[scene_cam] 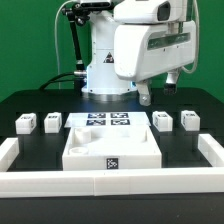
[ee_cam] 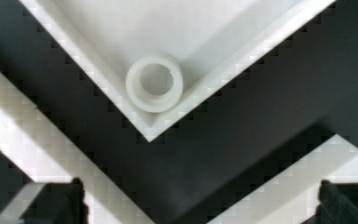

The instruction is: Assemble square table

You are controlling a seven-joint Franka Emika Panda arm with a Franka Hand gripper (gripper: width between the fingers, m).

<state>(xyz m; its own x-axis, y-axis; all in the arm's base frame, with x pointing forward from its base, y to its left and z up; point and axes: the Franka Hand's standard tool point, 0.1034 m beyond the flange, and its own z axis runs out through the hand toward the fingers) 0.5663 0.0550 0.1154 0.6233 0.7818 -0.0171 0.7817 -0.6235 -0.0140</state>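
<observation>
Square table in pieces: the white, tray-like tabletop (scene_cam: 112, 148) sits mid-desk, just behind the near white bar (scene_cam: 110, 185), with a black-and-white tag (scene_cam: 112, 163) on its near wall. I have the fingers (ee_cam: 350, 200) spread wide and empty above one corner, where a round screw socket (ee_cam: 155, 82) shows. To grip well, I judge they should descend squarely and straddle the rim wall, clear of the socket. Four tagged block legs (scene_cam: 52, 121) lie loose, two left, two right.
</observation>
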